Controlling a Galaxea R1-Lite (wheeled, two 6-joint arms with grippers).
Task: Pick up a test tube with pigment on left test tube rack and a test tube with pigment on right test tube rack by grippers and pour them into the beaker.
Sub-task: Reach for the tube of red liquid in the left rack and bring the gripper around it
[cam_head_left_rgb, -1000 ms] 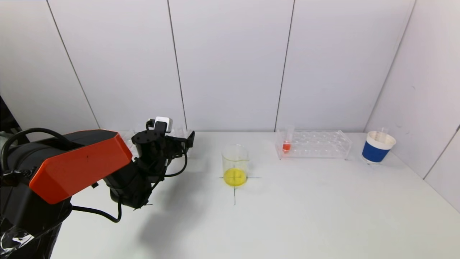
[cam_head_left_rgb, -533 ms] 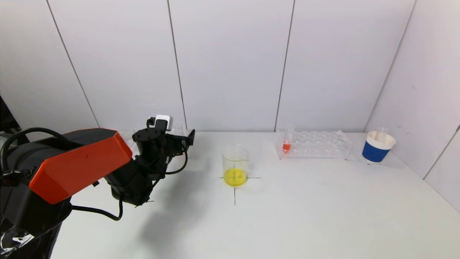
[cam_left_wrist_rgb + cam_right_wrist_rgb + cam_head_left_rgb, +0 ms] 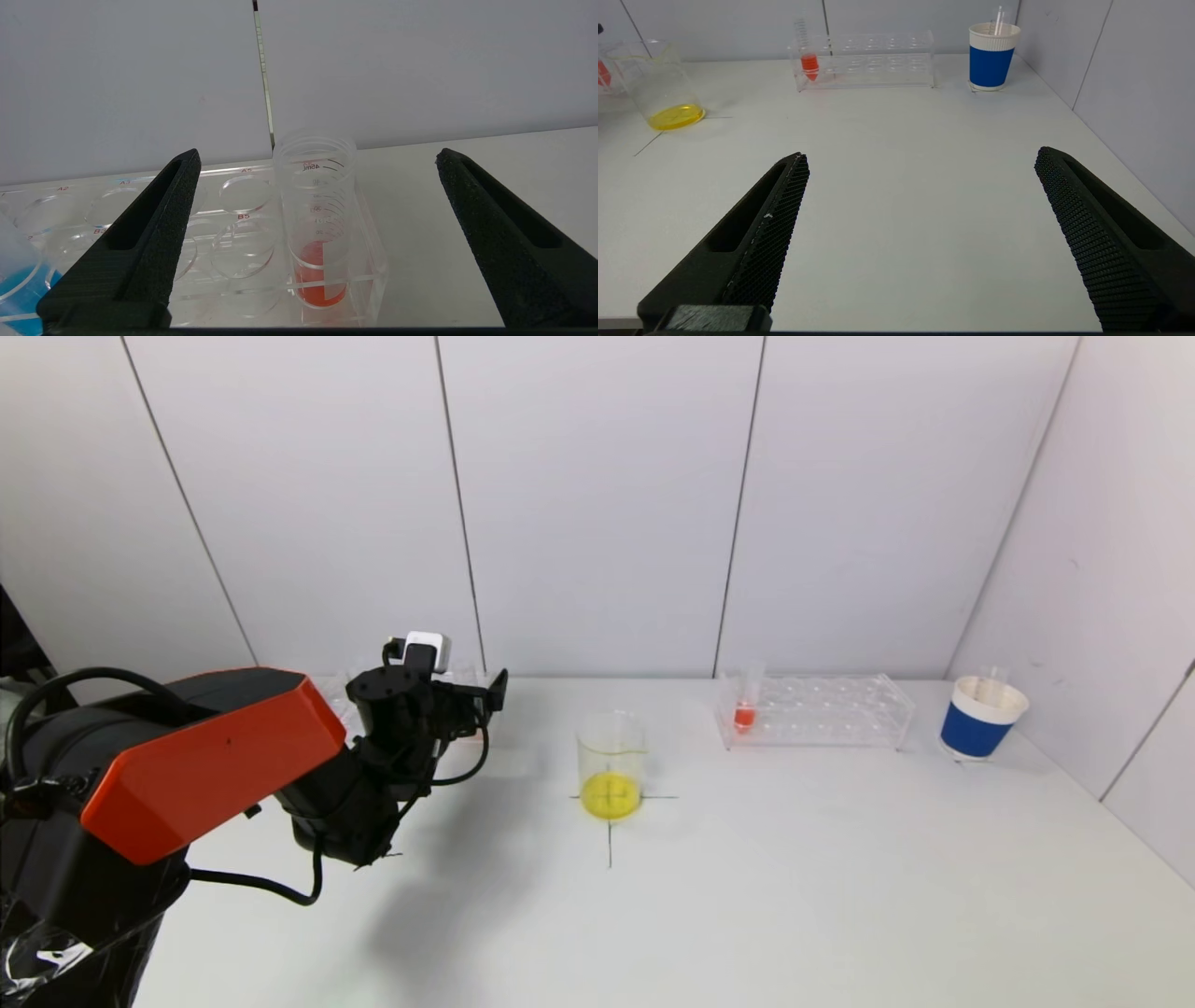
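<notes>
Left gripper [image 3: 315,158]: black, wedge-shaped fingers [image 3: 140,247] with a finely textured face, jaws spread wide, level with the near end of the left test tube rack [image 3: 233,219] at the table's far left, nothing between them touched. Left test tube [image 3: 316,219]: clear plastic cylinder, threaded open mouth up, long axis vertical, printed graduations on the wall, red-orange pigment pooled in its lower part; seated in the rack's end hole, centred between the spread fingers and apart from both. Rack: clear acrylic, round holes lettered in red. A second vessel with blue liquid [image 3: 18,284] shows at the edge of the left wrist view. Beaker [image 3: 611,763]: clear, spouted, yellow liquid at the bottom, standing on a black cross mark on the white table [image 3: 747,896]. Right test tube rack [image 3: 812,711]: clear, far right, holding one upright right test tube [image 3: 745,700] with red-orange pigment. Blue-and-white paper cup [image 3: 980,719] beside it. Right gripper [image 3: 920,158]: mesh-patterned fingers, jaws wide, empty, well above bare table.
</notes>
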